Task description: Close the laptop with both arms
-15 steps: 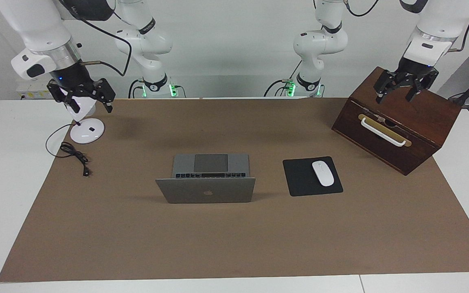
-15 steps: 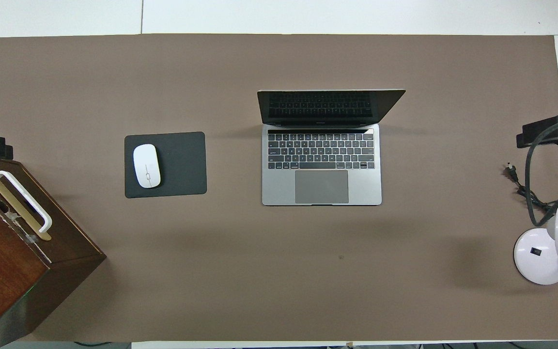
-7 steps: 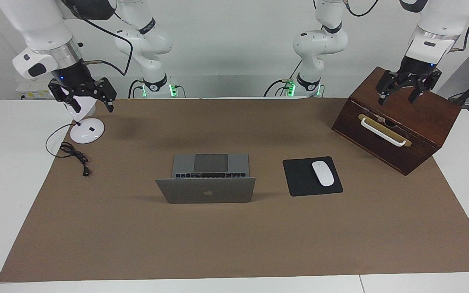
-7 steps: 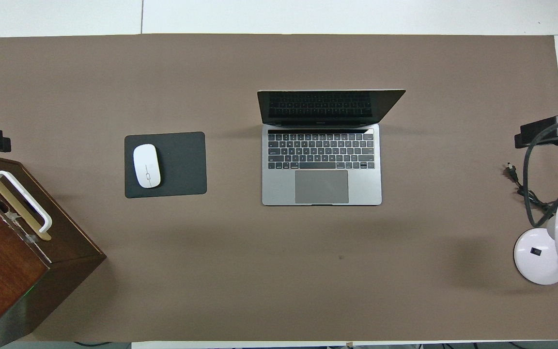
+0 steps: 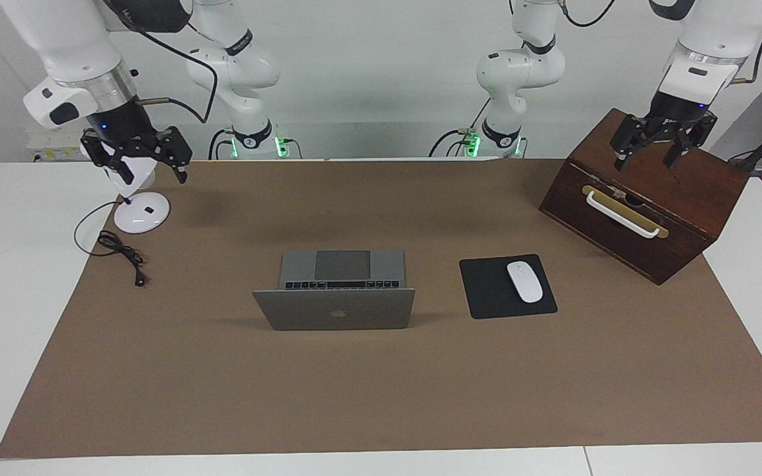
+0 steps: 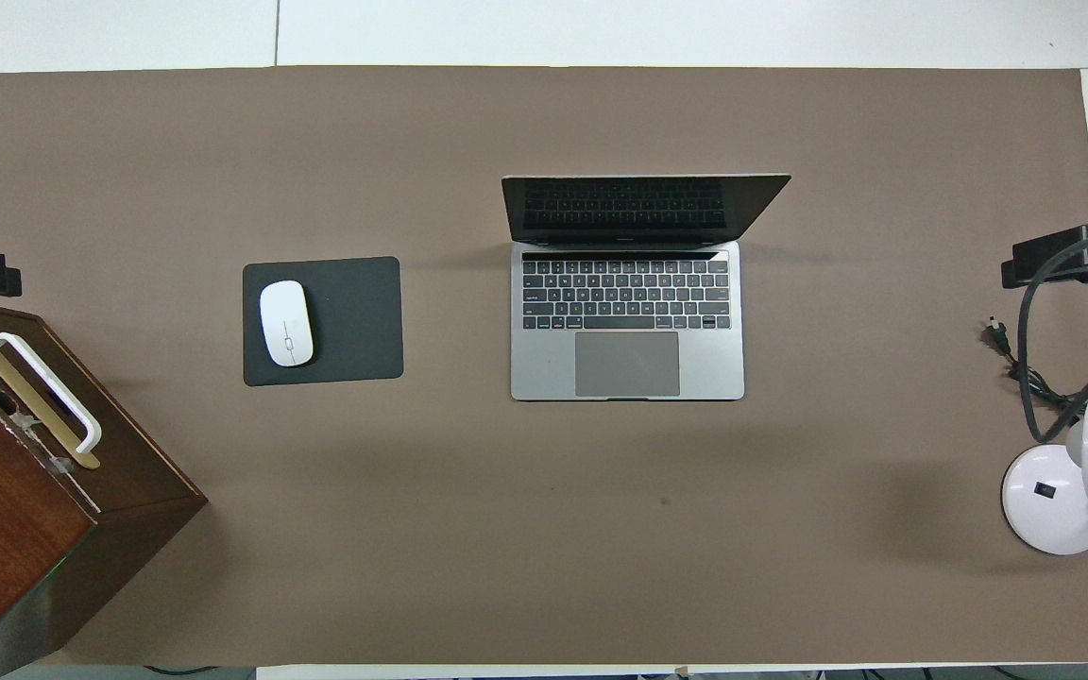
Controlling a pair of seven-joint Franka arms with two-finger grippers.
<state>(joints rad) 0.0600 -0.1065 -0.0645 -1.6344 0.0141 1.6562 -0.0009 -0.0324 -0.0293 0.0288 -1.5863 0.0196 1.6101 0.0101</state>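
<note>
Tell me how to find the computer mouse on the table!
Start at the open silver laptop in the middle of the brown table mat. Toward the left arm's end lies a black square mouse pad. The mouse sits on it: small, white, egg-shaped, the only white thing on black.

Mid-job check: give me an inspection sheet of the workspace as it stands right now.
Surface: brown mat on a white table.
Job's things: laptop open, lid up, mid-mat.
Clutter: white mouse on black mouse pad; wooden box; white desk lamp.
Grippers: left gripper open over the box; right gripper open beside the lamp.
Cables: lamp cord unplugged on the mat.
Surroundings: white wall.
</note>
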